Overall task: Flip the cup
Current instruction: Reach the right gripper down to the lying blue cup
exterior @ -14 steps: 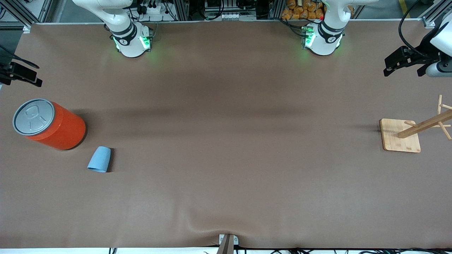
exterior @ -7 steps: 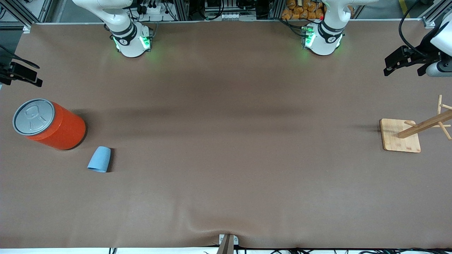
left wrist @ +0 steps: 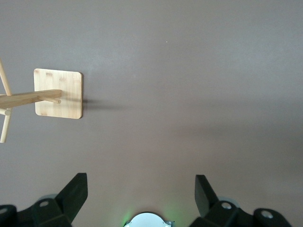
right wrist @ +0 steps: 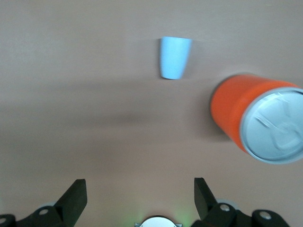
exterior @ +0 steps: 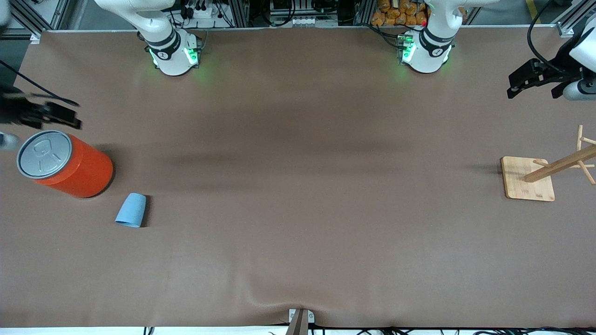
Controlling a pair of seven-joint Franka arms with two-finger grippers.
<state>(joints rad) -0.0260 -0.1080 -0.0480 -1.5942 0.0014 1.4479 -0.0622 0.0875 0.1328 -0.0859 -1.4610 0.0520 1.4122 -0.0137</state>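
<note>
The small light blue tapered plastic cup [exterior: 131,210] lies on its side on the brown desk [exterior: 298,232], just beside the large orange-red can [exterior: 65,164], nearer the front camera. Right hand [right wrist: 140,198] hovers over them, fingers apart; left hand [left wrist: 141,195], fingers apart, waits over the desk near the wooden peg stand [exterior: 528,178]. No readable writing.

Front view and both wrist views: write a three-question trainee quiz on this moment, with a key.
1. True or false: the cup lies nearer to the front camera than the can.
2. Which gripper is above the can's end of the table? A) left gripper B) right gripper
3. Fill in: the wooden rack stands toward the ___ arm's end of the table.

Key: 1 true. 2 B; both grippers' jaws stand open and hold nothing. 3 left.
</note>
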